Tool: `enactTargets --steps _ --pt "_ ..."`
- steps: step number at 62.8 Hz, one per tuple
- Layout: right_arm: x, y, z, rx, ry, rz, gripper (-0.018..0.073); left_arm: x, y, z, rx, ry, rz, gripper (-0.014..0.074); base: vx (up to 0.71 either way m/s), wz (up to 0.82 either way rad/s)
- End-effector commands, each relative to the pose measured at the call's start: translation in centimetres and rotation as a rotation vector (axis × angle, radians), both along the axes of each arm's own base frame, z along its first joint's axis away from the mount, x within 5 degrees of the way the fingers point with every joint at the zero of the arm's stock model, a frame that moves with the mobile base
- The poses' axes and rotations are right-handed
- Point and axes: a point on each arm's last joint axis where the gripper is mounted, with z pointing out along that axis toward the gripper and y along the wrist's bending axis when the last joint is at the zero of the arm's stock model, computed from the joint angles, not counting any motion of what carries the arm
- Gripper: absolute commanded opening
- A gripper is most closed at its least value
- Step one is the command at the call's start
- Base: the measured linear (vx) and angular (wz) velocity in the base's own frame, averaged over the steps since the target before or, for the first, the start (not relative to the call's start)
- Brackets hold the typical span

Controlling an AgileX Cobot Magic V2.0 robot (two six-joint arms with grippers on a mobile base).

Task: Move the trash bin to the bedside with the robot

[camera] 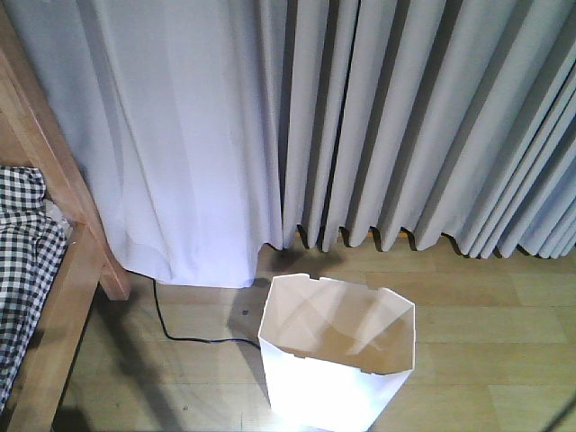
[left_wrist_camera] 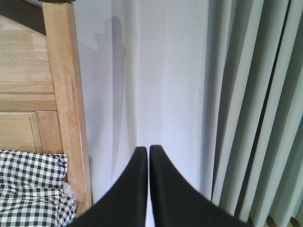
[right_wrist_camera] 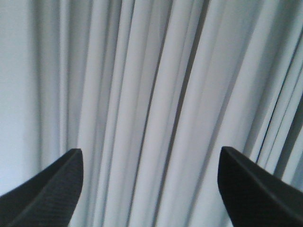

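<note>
Standing upright on the wood floor [camera: 504, 324], the trash bin [camera: 335, 360] is showing nothing inside, near the bed frame [camera: 67, 270] below the curtains [camera: 405, 117]. Left gripper [left_wrist_camera: 147, 151] fingertips are pressing together; right gripper [right_wrist_camera: 150, 161] fingers are spreading wide, gripping nothing.

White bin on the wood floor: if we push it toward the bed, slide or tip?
The bin looks empty and thin-walled, so probably light and easy to slide on the smooth floor. It tapers downward, so a push near the rim may tip it. The walls likely flex if squeezed.
</note>
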Motion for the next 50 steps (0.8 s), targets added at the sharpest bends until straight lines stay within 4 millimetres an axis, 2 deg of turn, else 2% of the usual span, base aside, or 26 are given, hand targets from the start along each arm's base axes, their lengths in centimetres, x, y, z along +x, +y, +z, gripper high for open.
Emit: enactTargets --steps 1,12,18,22,30,32,50 --pt "-2.6 0.3 -0.1 0.039 -0.096 0.004 0.0559 0.1 0.0 -0.2 -0.012 -0.060 -0.001 -0.0006 0.00 0.00" --pt "-5.8 0.6 -3.1 0.038 -0.183 0.003 0.0533 0.1 0.0 -0.2 -0.012 -0.060 -0.001 -0.0006 0.00 0.00" --pt "-6.6 0.7 -4.7 0.038 -0.200 0.004 0.0466 0.1 0.0 -0.2 -0.012 -0.060 -0.001 -0.0006 0.00 0.00" --pt "-6.9 0.7 -5.5 0.057 -0.212 0.006 0.0362 0.1 0.0 -0.2 -0.012 -0.060 -0.001 -0.0006 0.00 0.00" --pt "-7.0 0.6 -6.7 0.127 -0.207 0.004 0.0030 0.1 0.0 -0.2 -0.012 -0.060 -0.001 -0.0006 0.00 0.00" --pt "-6.9 0.6 -6.9 0.145 -0.204 0.003 -0.0017 0.1 0.0 -0.2 -0.012 -0.060 -0.001 -0.0006 0.00 0.00" --pt "-6.9 0.6 -6.9 0.183 -0.206 0.010 -0.0011 0.1 0.0 -0.2 -0.012 -0.060 -0.001 -0.0006 0.00 0.00"
